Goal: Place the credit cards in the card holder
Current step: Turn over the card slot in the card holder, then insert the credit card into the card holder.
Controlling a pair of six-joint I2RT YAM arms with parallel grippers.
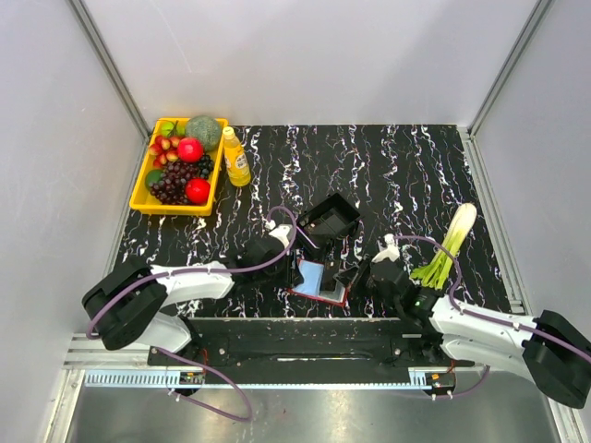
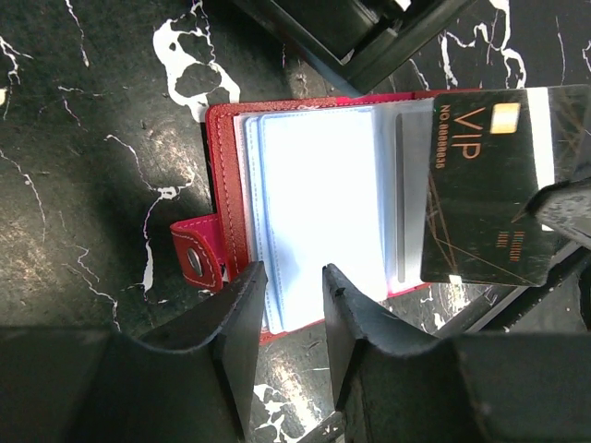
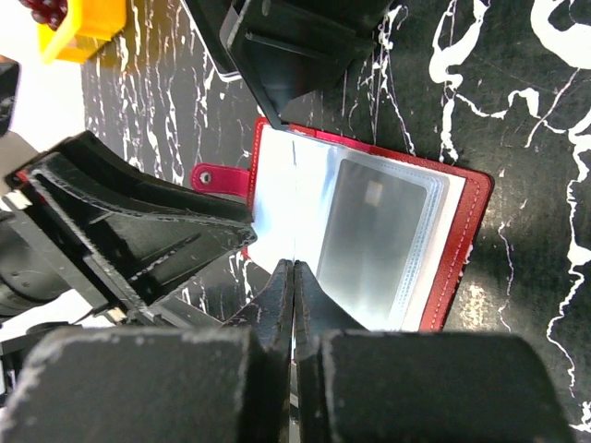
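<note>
Right claw [image 3: 294, 277] is pinched tight on 1 credit card [image 2: 485, 194], dark with gold VIP lettering, gripped at its outer edge. From the right wrist the card shows edge-on, a thin line running out from the fingertips over the open card holder [image 2: 231, 185]

Left claw [image 2: 292, 277] is narrow but not closed. The near edge of the clear sleeves [image 2: 319, 212] sits between its jaws; I cannot tell whether they touch it

The holder lies open on the desk [image 1: 406, 175] between the 2 claws, just in front of the black tray [image 1: 328, 220]. A 2nd card [image 3: 379, 231] is already inside 1 sleeve

Key relation: the held card hangs over the holder's panel on the right-claw side, beside the fanned sleeves and not at any pocket mouth I can see. Its long axis runs near parallel to the sleeves' long axis, tilted a little. I cannot judge its height above the panel

My read: the right arm owns this move and the left only steadies the sleeves. The card's leading edge has to meet a sleeve opening squarely, but I cannot make out which edge the sleeves open on
</note>
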